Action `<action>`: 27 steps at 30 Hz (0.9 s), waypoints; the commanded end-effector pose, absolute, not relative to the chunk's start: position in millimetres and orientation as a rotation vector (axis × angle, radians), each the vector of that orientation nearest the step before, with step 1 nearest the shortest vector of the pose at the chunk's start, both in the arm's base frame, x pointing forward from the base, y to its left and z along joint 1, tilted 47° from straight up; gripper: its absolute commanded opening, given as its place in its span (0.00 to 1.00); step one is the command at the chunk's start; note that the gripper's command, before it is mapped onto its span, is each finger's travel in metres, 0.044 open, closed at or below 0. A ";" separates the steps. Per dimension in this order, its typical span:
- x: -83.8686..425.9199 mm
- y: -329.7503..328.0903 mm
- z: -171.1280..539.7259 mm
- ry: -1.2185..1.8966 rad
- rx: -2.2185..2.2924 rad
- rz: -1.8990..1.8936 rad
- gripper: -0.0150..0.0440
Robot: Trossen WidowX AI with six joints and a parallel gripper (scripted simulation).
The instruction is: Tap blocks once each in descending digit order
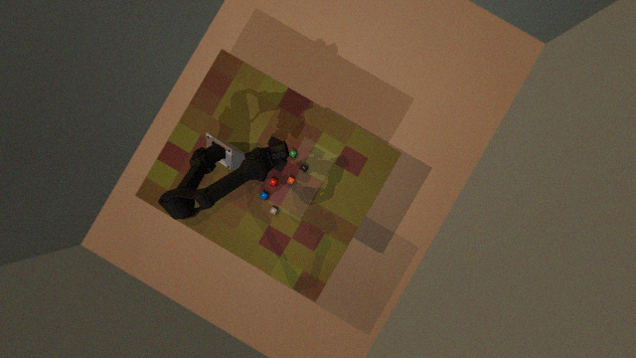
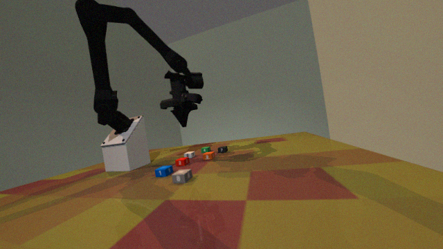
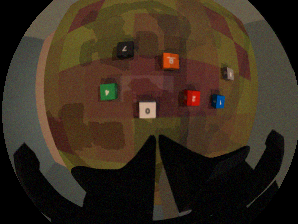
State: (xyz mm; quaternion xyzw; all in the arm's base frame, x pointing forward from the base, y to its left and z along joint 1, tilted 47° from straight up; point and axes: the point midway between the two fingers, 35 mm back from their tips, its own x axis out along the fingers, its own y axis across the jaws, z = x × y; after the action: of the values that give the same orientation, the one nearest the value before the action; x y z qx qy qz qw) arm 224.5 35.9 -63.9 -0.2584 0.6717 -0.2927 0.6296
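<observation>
White block (image 2: 189, 154) (image 3: 147, 110) below gripper (image 2: 184, 125) (image 3: 156, 139)

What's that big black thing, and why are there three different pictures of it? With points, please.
It's a robot arm (image 1: 226, 186) (image 2: 98, 52). One picture looks down from above, one looks from the side, and one looks from the arm's wrist, past its fingers (image 2: 183, 126).

Seven little number blocks lie on the checkered table: black (image 1: 304, 168) (image 2: 222, 149) (image 3: 125, 49), orange (image 1: 291, 180) (image 2: 208, 155) (image 3: 170, 61), green (image 1: 293, 154) (image 2: 205, 149) (image 3: 108, 92), red (image 1: 273, 182) (image 2: 182, 162) (image 3: 193, 98), blue (image 1: 264, 196) (image 2: 164, 171) (image 3: 218, 101), gray (image 1: 273, 211) (image 2: 182, 176) (image 3: 228, 73) and white (image 2: 189, 155) (image 3: 147, 110). From above, you can't see the white one.

The fingers are shut, high above the blocks, holding nothing.
</observation>
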 end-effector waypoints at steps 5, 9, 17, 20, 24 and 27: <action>216.7 -17.5 -119.7 1.534 -0.586 -0.683 0.29; 216.2 -19.4 -121.1 1.534 -0.587 -0.683 0.29; 215.8 -27.0 -128.5 1.534 -0.587 -0.683 0.29; 215.4 -30.5 -131.8 1.534 -0.587 -0.683 0.29; 214.8 -35.2 -136.1 1.534 -0.588 -0.683 0.29; 214.2 -38.7 -139.2 1.534 -0.588 -0.684 0.29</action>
State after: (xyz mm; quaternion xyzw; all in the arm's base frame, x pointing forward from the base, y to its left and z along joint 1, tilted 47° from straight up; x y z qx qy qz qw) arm 216.0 -34.5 -136.1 -0.2533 0.6693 -0.2994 0.6310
